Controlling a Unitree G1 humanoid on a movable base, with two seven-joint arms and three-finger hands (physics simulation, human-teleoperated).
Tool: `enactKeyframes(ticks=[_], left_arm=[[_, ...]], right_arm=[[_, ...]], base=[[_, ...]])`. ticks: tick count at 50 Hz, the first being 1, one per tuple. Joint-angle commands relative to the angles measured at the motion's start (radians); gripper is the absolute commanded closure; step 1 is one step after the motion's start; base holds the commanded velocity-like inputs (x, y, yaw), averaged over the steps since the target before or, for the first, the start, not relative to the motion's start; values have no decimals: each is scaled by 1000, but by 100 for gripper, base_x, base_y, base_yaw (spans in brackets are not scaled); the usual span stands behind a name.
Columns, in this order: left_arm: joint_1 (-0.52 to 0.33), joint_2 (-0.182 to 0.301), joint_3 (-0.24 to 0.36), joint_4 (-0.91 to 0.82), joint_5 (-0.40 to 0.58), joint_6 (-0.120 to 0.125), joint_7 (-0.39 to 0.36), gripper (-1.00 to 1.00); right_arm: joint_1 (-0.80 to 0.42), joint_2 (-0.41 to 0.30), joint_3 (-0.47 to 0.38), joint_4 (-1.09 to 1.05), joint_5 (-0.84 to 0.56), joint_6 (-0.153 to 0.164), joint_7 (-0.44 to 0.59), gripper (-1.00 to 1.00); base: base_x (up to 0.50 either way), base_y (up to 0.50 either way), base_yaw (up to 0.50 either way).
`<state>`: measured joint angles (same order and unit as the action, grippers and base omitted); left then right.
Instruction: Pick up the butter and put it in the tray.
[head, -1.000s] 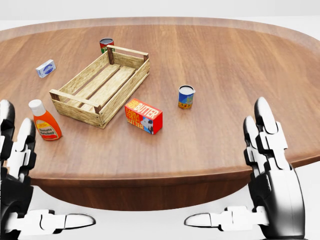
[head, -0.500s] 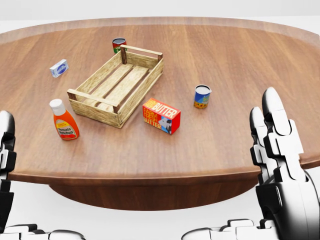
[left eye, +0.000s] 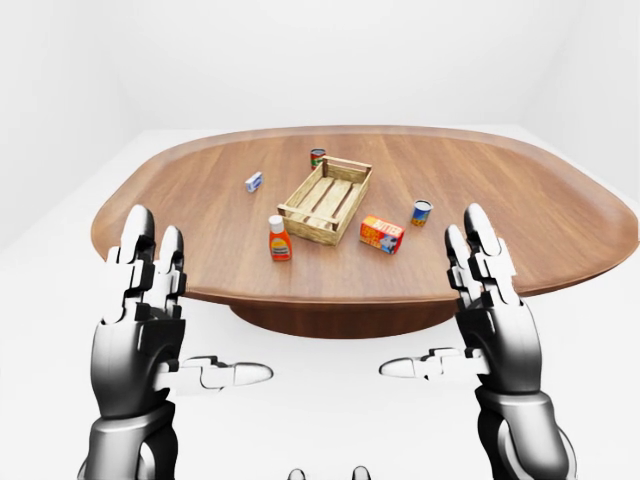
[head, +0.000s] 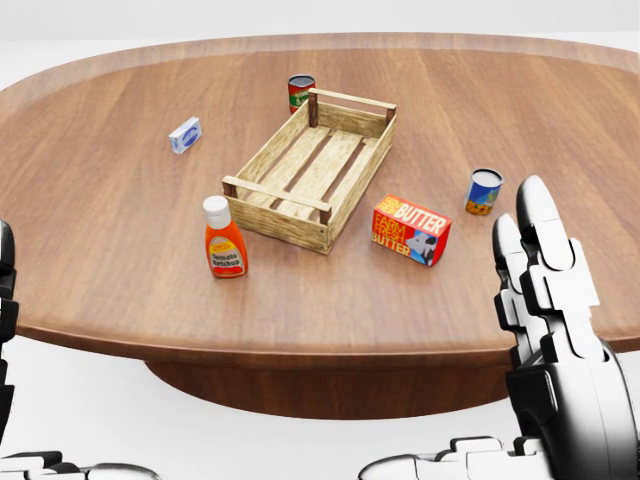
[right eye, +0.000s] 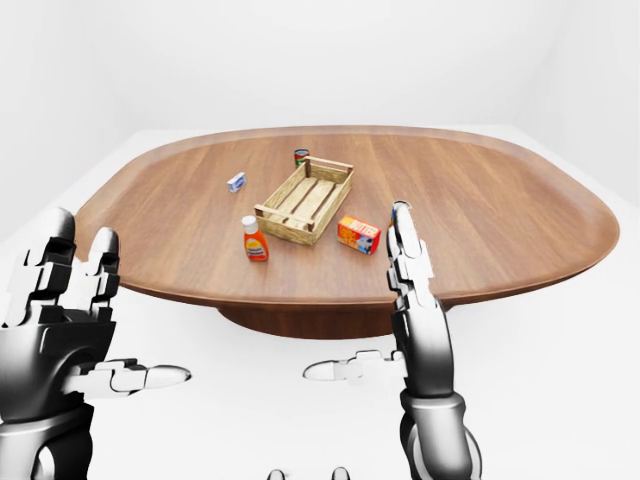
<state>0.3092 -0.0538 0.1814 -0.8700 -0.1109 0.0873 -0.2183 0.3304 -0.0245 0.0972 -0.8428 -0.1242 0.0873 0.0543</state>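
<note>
The butter (head: 411, 229) lies flat on the desk (head: 120, 260), just right of the tray (head: 315, 170) in the head view and not touching it. Its long axis runs from upper left to lower right, printed face toward the camera. A ketchup bottle (head: 224, 240) stands upright near the tray's lower left corner. A blue can (head: 484, 191) stands to the butter's upper right. Both the left hand (left eye: 140, 310) and the right hand (left eye: 490, 300) are raised off the desk's near edge, fingers spread, apparently holding nothing.
</note>
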Motion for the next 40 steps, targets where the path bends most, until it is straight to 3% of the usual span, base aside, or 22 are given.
enactKeyframes(ticks=[1,12,40], left_arm=[[-6,0,8,1,-2,0,0,-100],[-2,-1,11,-5,-4,0,-4,-100],[-5,-5,23,-21,-11,0,-9,-100]], right_arm=[[-7,0,11,19,-5,0,-7,-98],[-5,3,-6,-28,78,0,-17,-98],[-4,4,-10,-35,88,0,-14,-98]], base=[[0,9,0],[4,0,0],[49,0,0]])
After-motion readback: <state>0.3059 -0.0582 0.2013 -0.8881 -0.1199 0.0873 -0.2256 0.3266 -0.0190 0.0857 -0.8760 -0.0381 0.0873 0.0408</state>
